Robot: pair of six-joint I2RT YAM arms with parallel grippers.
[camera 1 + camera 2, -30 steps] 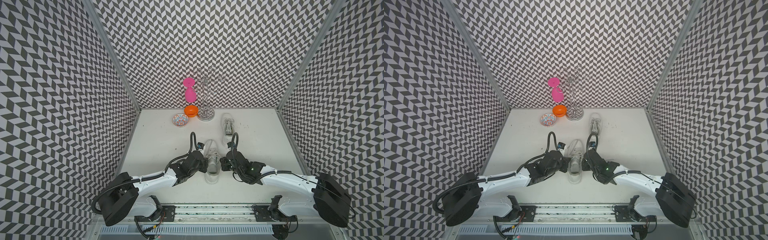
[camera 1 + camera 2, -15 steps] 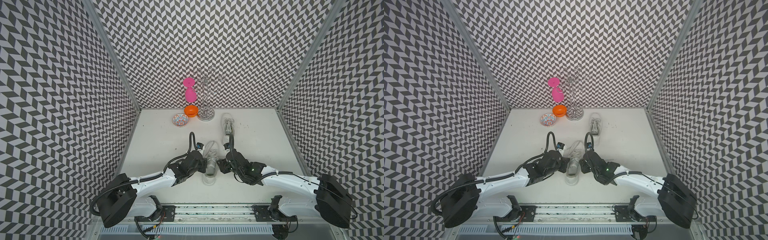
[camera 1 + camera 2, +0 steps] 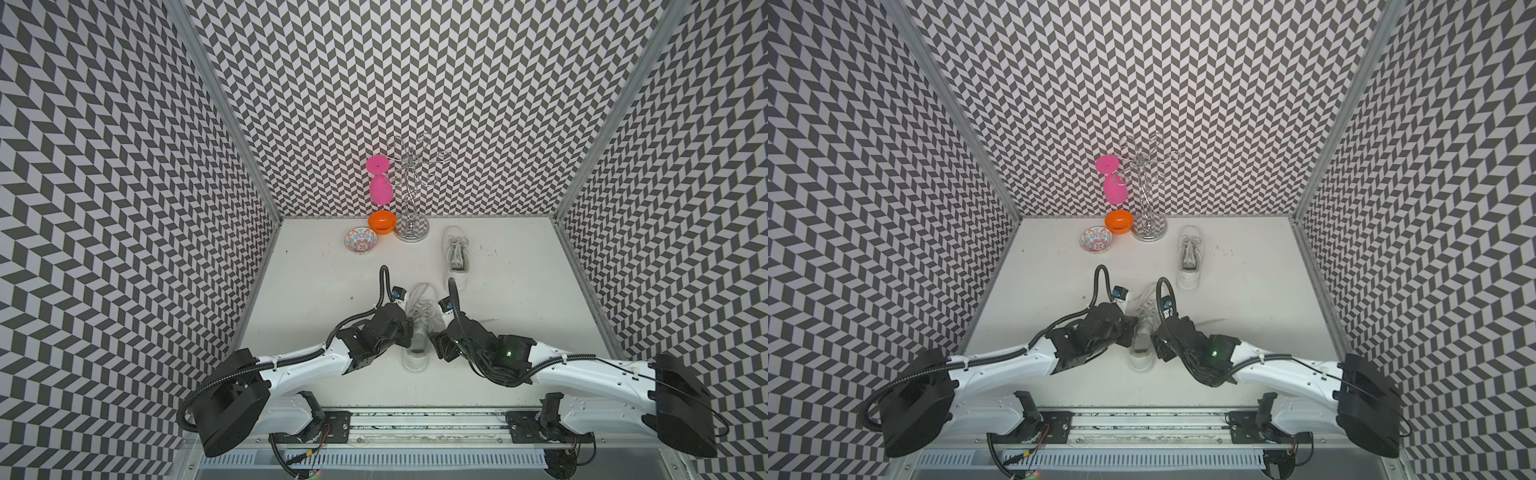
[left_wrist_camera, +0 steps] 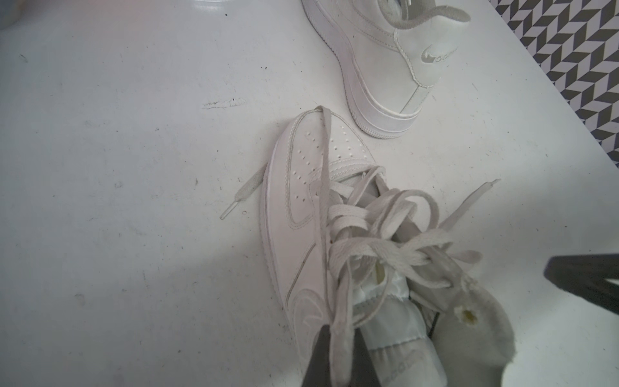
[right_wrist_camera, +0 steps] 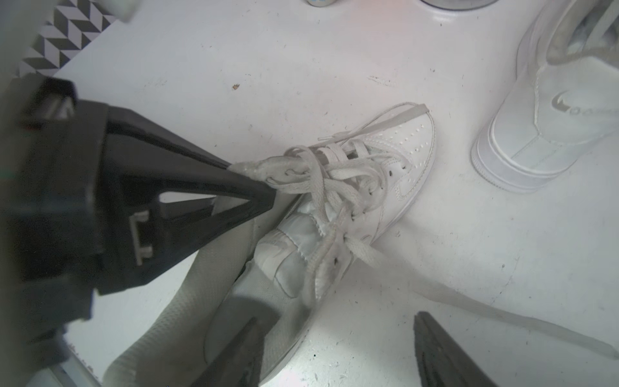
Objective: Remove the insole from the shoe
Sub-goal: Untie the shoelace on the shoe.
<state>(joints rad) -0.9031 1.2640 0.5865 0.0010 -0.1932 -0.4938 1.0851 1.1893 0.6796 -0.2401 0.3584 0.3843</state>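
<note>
The left gripper (image 4: 339, 339) is clamped narrow on the shoe (image 4: 298, 207), pinching the eyelet edge of its upper together with a strand of the laces (image 4: 378, 214); the toe points straight away from its tips. The right gripper (image 5: 336, 318) stands wide with nothing between its jaws, one finger over the shoe's heel end and the other over the bare table (image 5: 469, 268). The grey insole (image 5: 187, 284) sticks partly out of the shoe's opening, between the two grippers, and bends out under the left gripper's body. A second shoe (image 4: 378, 67) sits beyond the held shoe's toe, farther from both grippers and apart from it
</note>
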